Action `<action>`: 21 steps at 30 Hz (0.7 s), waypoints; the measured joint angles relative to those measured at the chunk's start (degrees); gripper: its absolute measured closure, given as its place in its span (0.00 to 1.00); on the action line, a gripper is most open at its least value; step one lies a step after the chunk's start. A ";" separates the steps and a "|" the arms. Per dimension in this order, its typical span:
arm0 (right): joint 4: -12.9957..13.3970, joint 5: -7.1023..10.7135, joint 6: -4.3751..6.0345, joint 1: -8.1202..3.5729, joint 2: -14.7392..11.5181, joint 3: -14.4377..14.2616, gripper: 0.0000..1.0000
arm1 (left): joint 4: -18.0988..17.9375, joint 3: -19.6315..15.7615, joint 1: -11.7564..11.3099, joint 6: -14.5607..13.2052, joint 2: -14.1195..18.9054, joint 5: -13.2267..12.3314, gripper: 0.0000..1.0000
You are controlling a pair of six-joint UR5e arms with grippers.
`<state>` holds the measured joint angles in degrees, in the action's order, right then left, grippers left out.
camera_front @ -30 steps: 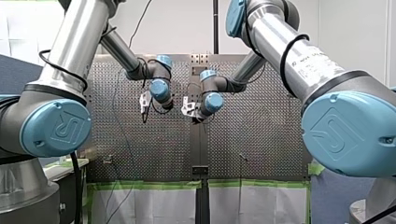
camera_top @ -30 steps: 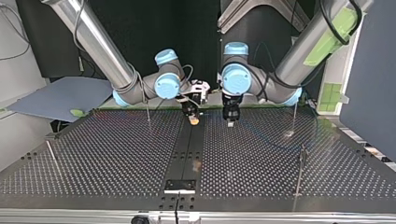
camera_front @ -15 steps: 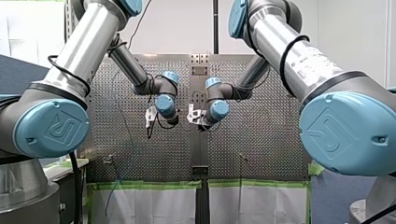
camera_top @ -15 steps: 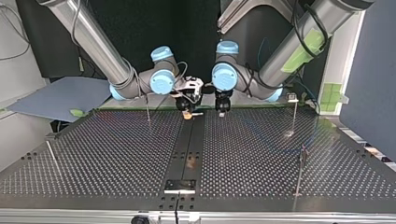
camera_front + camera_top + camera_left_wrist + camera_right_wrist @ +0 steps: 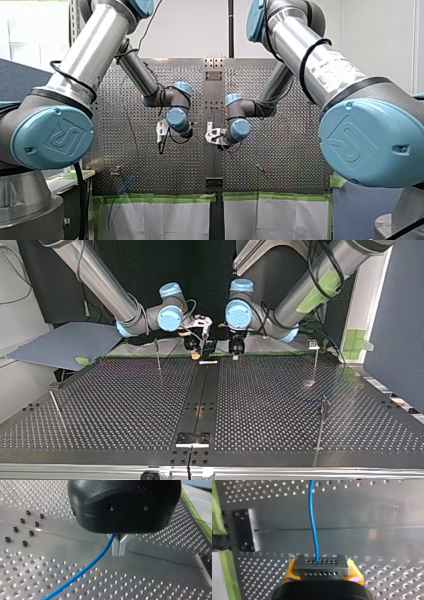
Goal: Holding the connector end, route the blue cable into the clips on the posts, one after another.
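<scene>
In the right wrist view my right gripper (image 5: 321,568) is shut, its yellow pads (image 5: 355,573) clamped on a grey connector block (image 5: 321,564). The blue cable (image 5: 312,517) leaves the block and runs straight ahead over the table's plain centre strip. In the left wrist view my left gripper (image 5: 119,553) has its metal fingers shut on the blue cable (image 5: 82,571), which trails away low over the perforated plate. Both grippers hang side by side near the table's centre line: right gripper (image 5: 198,353), left gripper (image 5: 235,355).
Thin posts stand on the perforated table (image 5: 125,405): one (image 5: 157,355) beside my right gripper, one with a clip (image 5: 315,360) at the top view's right, another (image 5: 322,422) nearer the camera, and a leaning one (image 5: 54,405) at the left edge.
Both arms have drawn back together towards the top view's far edge, lower in the front view. Both grips stay as they were.
</scene>
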<state>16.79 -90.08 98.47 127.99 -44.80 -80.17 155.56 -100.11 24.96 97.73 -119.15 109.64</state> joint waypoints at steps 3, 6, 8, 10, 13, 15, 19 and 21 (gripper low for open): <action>1.64 -0.02 0.11 -0.19 0.00 -1.63 1.00 | -0.57 -0.18 0.93 0.02 -1.26 -0.80 0.95; 2.86 -0.02 0.01 -0.42 0.00 -3.13 1.00 | -1.66 -0.23 2.01 0.25 -3.06 -1.92 0.95; 3.43 -0.02 -0.11 -0.60 0.00 -4.04 1.00 | -2.62 -0.23 2.93 0.79 -4.21 -1.96 0.95; 4.13 -0.11 -0.49 -0.88 0.00 -4.93 1.00 | -3.73 -0.23 4.01 1.64 -5.42 -1.49 0.95; 5.30 -0.63 -1.34 -1.37 0.01 -6.38 1.00 | -5.23 -0.23 5.49 3.00 -6.96 -0.33 0.95; 6.04 -1.03 -1.73 -1.67 0.01 -7.27 1.00 | -6.23 -0.24 6.49 3.88 -7.97 0.60 0.95; 8.11 -1.39 -1.94 -2.53 0.00 -9.51 1.00 | -8.12 -0.25 8.38 4.68 -9.87 2.45 0.95; 9.12 -1.44 -1.95 -2.85 0.00 -10.52 1.00 | -9.19 -0.25 9.47 4.75 -10.90 3.54 0.95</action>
<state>25.91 -91.51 96.53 125.14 -44.79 -90.68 146.37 -100.36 34.43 102.48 -130.05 113.17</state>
